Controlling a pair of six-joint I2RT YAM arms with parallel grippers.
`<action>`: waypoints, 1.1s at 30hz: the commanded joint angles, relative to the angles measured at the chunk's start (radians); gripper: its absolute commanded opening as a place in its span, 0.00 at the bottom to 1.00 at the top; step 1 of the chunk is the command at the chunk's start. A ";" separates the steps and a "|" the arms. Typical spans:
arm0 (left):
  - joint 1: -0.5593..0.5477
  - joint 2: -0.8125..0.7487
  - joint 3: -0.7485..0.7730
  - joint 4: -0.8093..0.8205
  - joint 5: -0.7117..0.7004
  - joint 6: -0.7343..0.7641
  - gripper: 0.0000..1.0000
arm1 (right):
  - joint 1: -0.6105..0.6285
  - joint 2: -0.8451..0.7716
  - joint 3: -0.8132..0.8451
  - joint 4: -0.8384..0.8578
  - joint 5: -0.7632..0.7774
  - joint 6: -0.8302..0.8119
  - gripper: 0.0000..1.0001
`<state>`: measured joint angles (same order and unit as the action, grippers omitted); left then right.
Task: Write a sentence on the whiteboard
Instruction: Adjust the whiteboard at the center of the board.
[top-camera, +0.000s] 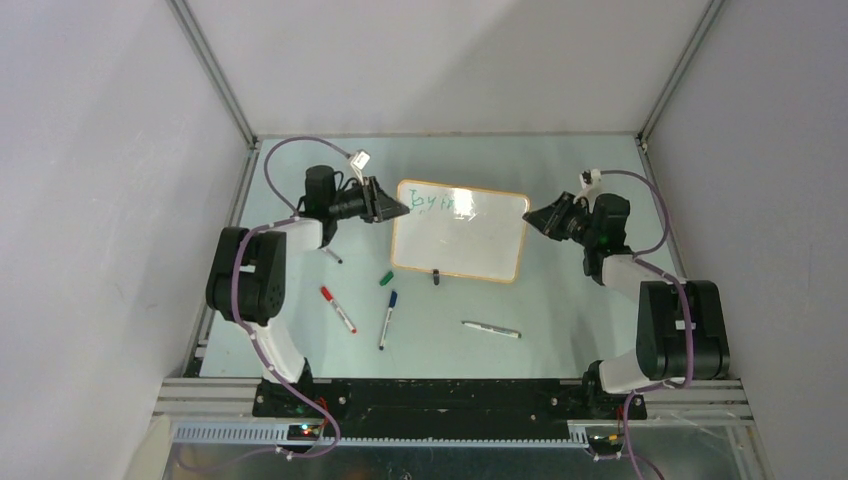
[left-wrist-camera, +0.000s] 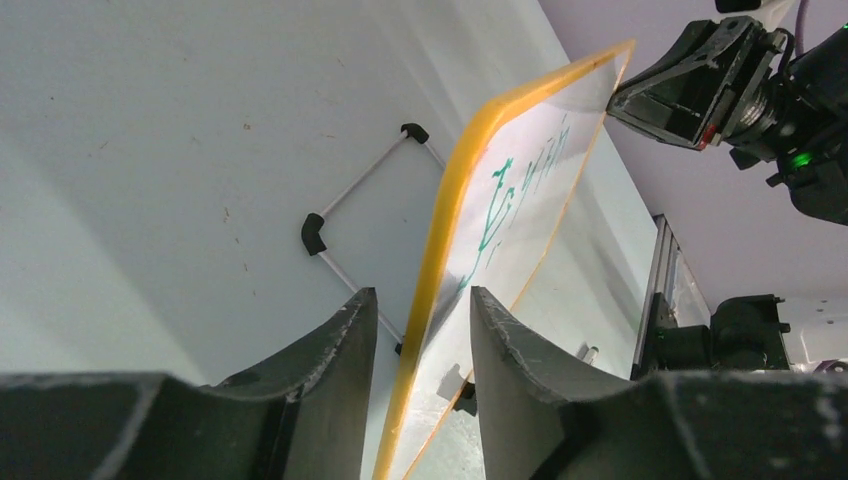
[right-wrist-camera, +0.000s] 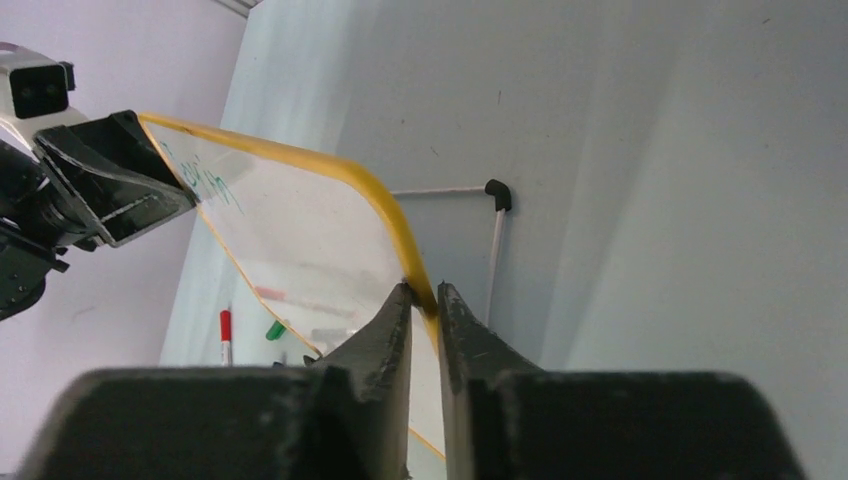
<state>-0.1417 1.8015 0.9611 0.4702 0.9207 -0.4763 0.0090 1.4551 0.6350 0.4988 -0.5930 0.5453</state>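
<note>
Right up against the right wrist cam, the right gripper (right-wrist-camera: 425, 292) has its 2 fingers pinched onto the orange rim of the whiteboard (right-wrist-camera: 290, 240), near a rounded corner, so it's clamped on the board's right edge. Over on the other side, the left gripper (left-wrist-camera: 422, 292) has the board's left edge sitting between its fingers. There looks to be a gap on 1 side, so honestly can't tell if it's actually gripping or just straddling the rim.

The board stands tilted up off the table (top-camera: 560, 300), mid-table between the 2 arms. The green writing (top-camera: 432, 204) is up in its top left corner, only a short bit of it, too small to read properly.

Further out on the table in front of the board: a red-capped marker (top-camera: 338, 309), a blue marker (top-camera: 387, 319), a loose green cap (top-camera: 386, 278) and a white pen (top-camera: 491, 329), all lying apart from each other.
</note>
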 joint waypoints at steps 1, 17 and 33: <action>-0.009 0.003 0.035 -0.041 0.011 0.053 0.42 | 0.000 0.010 0.081 0.023 -0.024 -0.009 0.11; -0.015 -0.081 -0.042 0.075 -0.028 0.044 0.30 | 0.045 0.045 0.336 -0.168 0.023 -0.079 0.00; -0.032 -0.123 -0.073 0.044 -0.055 0.099 0.43 | 0.040 0.017 0.363 -0.293 0.103 -0.106 0.43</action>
<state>-0.1692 1.7401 0.8982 0.4923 0.8833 -0.4099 0.0448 1.5967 0.9749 0.2848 -0.5682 0.4904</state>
